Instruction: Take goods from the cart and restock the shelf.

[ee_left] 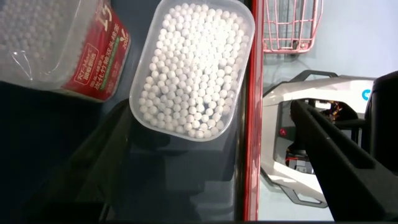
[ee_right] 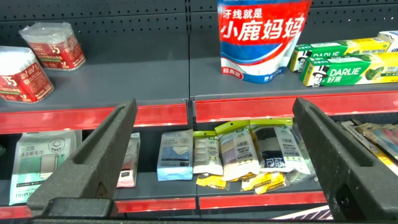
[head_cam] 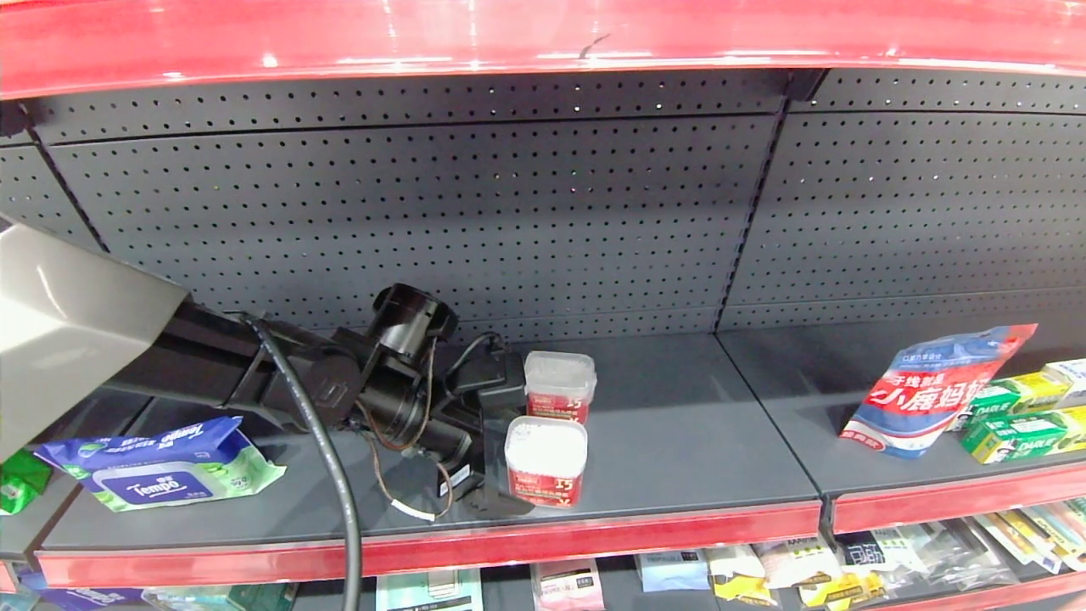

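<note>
The left gripper (ee_left: 210, 115) reaches in over the shelf (head_cam: 679, 441), its fingers spread wide and holding nothing. Just ahead of its fingertips, in the gap between them, stands the front tub of cotton swabs (ee_left: 193, 68), upright near the shelf's red front edge (ee_left: 252, 124). One finger (ee_left: 93, 168) comes close to the tub's side; whether it touches I cannot tell. A little farther from the gripper, deeper on the shelf, stands the back tub of cotton swabs (ee_left: 56, 43), near the first but apart from it. Behind the gripper, along its arm, a pack of wet wipes (head_cam: 161, 467) lies flat. Off past the shelf edge shows a pink wire basket (ee_left: 292, 25).

The right gripper (ee_right: 214, 104) hangs in front of the shelving, fingers also spread and empty. Straight ahead of it, on the lower shelf, lie small packets (ee_right: 239, 152). Above and beyond them a blue and red pouch (ee_right: 264, 37) leans beside green toothpaste boxes (ee_right: 348, 62).
</note>
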Robot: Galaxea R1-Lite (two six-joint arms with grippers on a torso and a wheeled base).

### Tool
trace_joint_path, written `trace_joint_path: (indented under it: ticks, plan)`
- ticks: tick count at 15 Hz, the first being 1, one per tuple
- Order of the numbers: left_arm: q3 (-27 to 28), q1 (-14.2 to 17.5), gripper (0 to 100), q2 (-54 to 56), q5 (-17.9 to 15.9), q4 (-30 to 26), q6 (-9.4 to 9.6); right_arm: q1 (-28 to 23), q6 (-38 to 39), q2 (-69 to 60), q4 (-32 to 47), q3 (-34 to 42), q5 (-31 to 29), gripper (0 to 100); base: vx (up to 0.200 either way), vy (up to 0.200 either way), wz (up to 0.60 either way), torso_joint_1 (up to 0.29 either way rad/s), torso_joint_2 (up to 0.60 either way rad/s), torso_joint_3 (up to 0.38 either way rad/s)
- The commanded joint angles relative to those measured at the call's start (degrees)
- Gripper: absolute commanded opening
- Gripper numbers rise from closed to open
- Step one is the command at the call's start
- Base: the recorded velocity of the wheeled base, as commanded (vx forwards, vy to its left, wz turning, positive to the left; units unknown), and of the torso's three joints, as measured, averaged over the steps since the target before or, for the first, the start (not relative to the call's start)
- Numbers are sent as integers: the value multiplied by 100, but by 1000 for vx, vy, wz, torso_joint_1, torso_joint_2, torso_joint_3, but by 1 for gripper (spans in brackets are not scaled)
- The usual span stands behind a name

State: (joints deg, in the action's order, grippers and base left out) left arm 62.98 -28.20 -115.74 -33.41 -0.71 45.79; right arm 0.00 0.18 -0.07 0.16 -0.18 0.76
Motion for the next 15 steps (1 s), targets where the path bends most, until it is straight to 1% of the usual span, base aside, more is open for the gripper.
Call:
trace_joint_path:
  ticks: [1, 4, 9, 15]
  plan:
    - [-5, -2, 100, 7, 10, 0, 0, 0, -1, 7, 2, 1, 4, 100, 0, 0, 0, 0, 0, 0]
    - [-31, -2, 100, 42, 10, -17, 0, 0, -1, 7, 2, 1, 4, 100, 0, 0, 0, 0, 0, 0]
    - [-75, 7, 100, 69, 19, -219, 9, 0, -1, 7, 2, 1, 4, 100, 0, 0, 0, 0, 0, 0]
    - [-66, 7, 100, 95, 37, -219, 0, 0, -1, 7, 2, 1, 4, 100, 0, 0, 0, 0, 0, 0]
